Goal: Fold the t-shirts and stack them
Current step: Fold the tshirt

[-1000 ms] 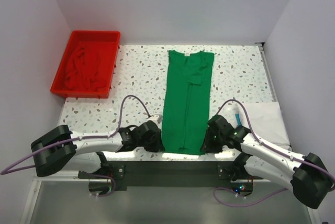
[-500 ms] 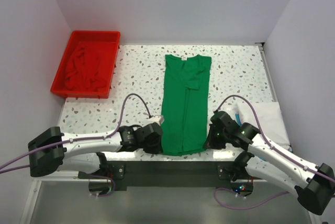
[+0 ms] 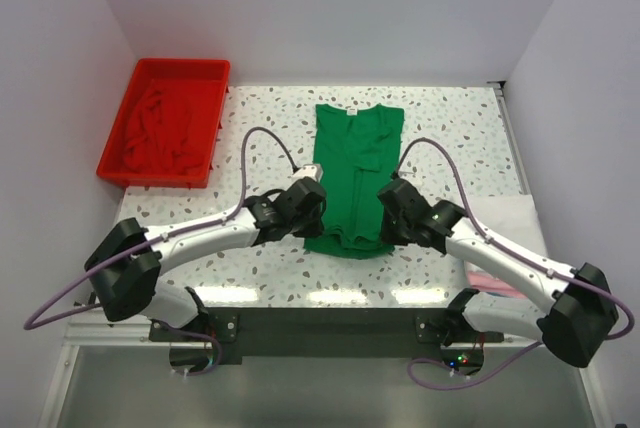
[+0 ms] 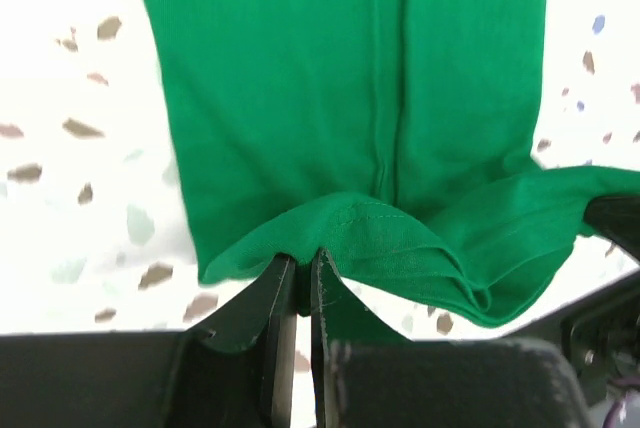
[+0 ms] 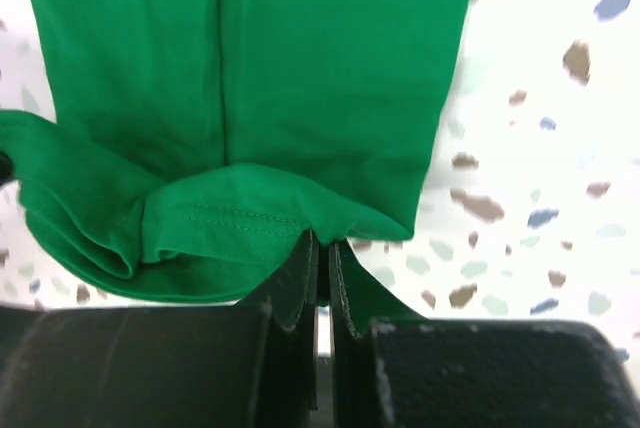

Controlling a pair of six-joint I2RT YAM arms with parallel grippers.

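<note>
The bright green t-shirt (image 3: 355, 163) lies lengthwise on the speckled table, folded into a narrow strip, neck with its white label at the far end. Its near hem is lifted and doubled over towards the middle. My left gripper (image 3: 312, 216) is shut on the hem's left corner (image 4: 300, 248). My right gripper (image 3: 385, 216) is shut on the hem's right corner (image 5: 322, 238). The hem sags in folds between them. A dark red shirt (image 3: 160, 133) lies crumpled in the red tray (image 3: 215, 70). A white shirt (image 3: 512, 233) lies at the right edge, with a pink strip (image 3: 490, 280) showing by the right arm.
The red tray stands at the far left corner of the table. White walls close in the back and both sides. Speckled tabletop (image 3: 260, 128) shows on both sides of the green shirt. Cables loop up from both arms.
Both grippers have moved away from the near table edge towards the middle, carrying the green shirt's hem with them. The shirt's near half now folds over itself.
</note>
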